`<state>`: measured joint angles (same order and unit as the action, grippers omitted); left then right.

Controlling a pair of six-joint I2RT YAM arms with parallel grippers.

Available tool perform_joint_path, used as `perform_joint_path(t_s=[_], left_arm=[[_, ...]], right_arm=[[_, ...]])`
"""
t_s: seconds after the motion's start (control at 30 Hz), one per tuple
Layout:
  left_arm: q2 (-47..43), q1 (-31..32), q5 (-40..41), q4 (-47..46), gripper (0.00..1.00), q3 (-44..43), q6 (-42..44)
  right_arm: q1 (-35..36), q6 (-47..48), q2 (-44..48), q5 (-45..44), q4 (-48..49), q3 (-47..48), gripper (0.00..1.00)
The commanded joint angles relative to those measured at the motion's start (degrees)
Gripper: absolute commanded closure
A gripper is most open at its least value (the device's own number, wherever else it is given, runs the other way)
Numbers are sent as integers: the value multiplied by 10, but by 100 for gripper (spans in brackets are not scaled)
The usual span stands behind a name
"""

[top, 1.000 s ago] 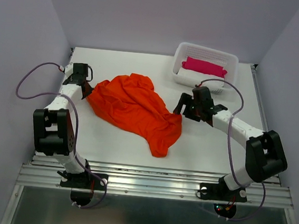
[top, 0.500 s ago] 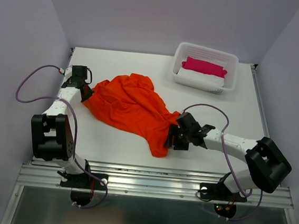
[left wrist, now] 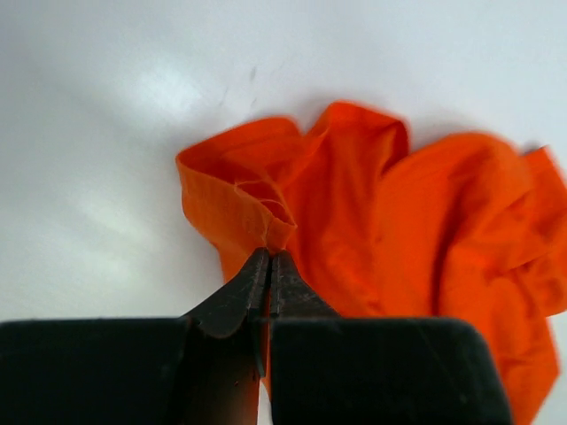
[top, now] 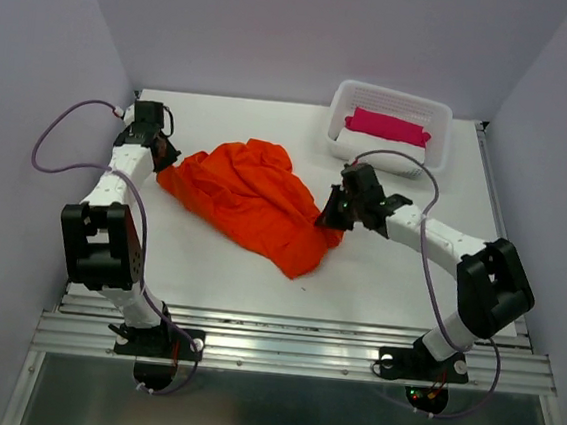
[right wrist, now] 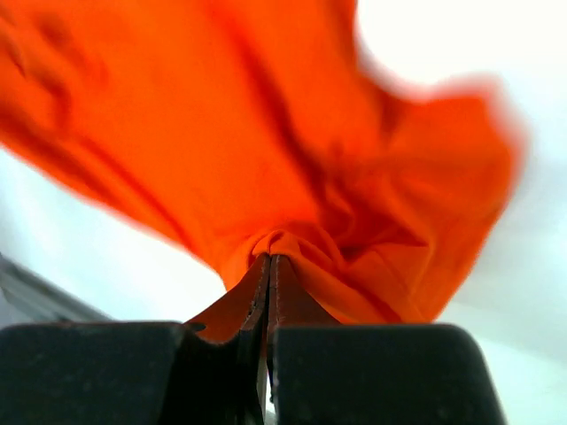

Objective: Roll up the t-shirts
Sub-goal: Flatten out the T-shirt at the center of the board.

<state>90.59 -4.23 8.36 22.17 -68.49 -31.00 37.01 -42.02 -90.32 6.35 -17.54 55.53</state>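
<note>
The shirt (top: 249, 201) lies crumpled mid-frame. Your left gripper (top: 165, 168) and right gripper (top: 331, 215) each clamp a thin fold at its edges. Pull apart too hard and cloth could slip free.

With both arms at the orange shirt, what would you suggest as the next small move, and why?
Probably draw the two arms apart to stretch the cloth flat. The left gripper is shut on a fold at one end of the t-shirt, the right gripper on the opposite end, yet it lies bunched on the table, too crumpled to roll.
</note>
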Motion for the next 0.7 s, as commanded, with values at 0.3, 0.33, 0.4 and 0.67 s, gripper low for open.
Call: perform_joint_path(t_s=[0.3,0.33,0.4,0.67], left_arm=[[108,-11,-62,118,100,-536,36],[104,-15,-72,120,100,-538,38],[78,-24,-76,106,100,-500,40],[-83,-28,-81,17,100,-100,38]], right_arm=[[-179,146,-20,-56,-84,426,99],[-179,145,7,-54,-86,404,99],[-179,141,41,-49,-91,366,99],[-179,107,198,-32,-137,95,99]])
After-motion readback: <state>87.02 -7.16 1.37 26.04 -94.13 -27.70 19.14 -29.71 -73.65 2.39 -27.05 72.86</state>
